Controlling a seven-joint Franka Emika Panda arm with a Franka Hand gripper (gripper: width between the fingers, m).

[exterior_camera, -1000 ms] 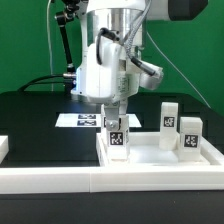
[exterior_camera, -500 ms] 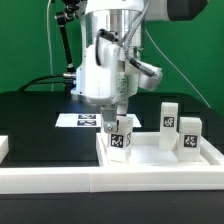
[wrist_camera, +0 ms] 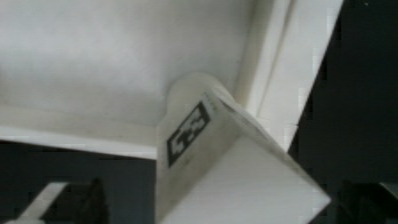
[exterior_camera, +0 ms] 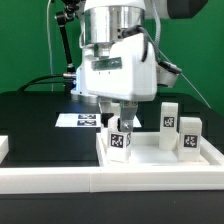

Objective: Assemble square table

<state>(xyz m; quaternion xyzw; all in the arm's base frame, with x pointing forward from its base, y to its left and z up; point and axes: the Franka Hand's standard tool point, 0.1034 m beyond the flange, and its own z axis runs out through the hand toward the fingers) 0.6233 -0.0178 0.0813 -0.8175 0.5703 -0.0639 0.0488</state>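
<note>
Hovering over the tabletop's (exterior_camera: 160, 152) corner at the exterior view's left, the gripper (exterior_camera: 120, 113) has its fingers spread wide, one on each side of a leg block (exterior_camera: 120, 137) and not clamping it. That leg stands upright in the corner, tag facing the camera; in the wrist view the leg (wrist_camera: 222, 165) sits close against the tabletop's raised rim (wrist_camera: 270, 55). Two more leg blocks (exterior_camera: 168, 116) (exterior_camera: 190, 132) stand upright towards the tabletop's edge at the exterior view's right. Behind, the marker board (exterior_camera: 75, 120) lies flat on the black table (exterior_camera: 30, 115). A white rail (exterior_camera: 110, 180) runs along the front edge.
</note>
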